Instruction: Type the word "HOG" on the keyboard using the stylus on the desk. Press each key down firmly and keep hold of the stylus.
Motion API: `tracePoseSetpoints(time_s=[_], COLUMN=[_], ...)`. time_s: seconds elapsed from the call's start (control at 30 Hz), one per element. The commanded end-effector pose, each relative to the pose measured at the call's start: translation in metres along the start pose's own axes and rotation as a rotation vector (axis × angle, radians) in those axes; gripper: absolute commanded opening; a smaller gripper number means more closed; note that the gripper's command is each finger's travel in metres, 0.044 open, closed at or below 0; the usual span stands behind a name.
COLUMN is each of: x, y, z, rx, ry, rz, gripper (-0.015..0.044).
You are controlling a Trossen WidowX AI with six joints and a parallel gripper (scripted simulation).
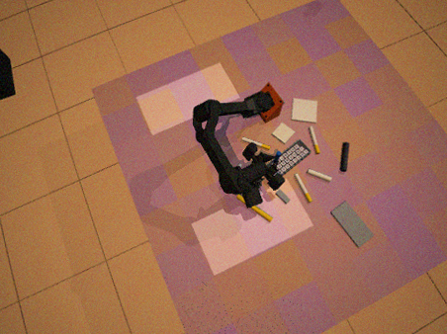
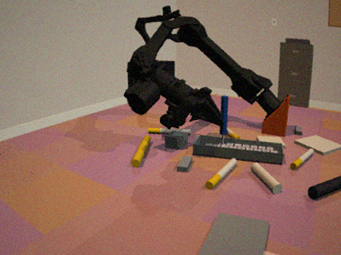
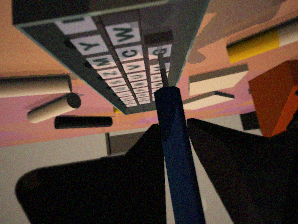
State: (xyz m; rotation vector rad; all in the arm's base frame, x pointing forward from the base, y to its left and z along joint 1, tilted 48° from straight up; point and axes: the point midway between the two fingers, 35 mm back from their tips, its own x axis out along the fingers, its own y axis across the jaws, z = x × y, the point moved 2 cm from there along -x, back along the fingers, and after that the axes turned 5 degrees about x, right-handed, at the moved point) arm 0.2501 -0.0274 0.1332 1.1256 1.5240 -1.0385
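The blue stylus stands nearly upright, with its thin dark tip down. My gripper is shut on its shaft. The keyboard is a dark tray with rows of pale lettered keys. The tip is over the left end of the keyboard in the exterior view. In the wrist view it overlaps the G key at the end of its row; whether that key is pressed down cannot be told. Keys lettered Y, M, W, C and V show near it. I cannot make out H or O.
An orange-red wedge stands by the arm. Several yellow and white sticks, a black cylinder, two pale flat squares and a grey slab lie around the keyboard.
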Motion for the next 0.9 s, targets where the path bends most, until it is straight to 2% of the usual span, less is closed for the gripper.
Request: tracePoseSetpoints(time_s=[0.0, 0.2, 0.47, 0.87], x=[0.000, -0.002, -0.018, -0.017], y=[0.000, 0.000, -0.003, -0.003], z=[0.000, -0.002, -0.031, -0.029], rx=[-0.002, -0.002, -0.002, -0.006], ry=[-0.005, -0.005, -0.003, -0.007], rz=[-0.002, -0.002, -0.002, -0.005], gripper=[0.0081, 0.0081, 0.0081, 0.0081])
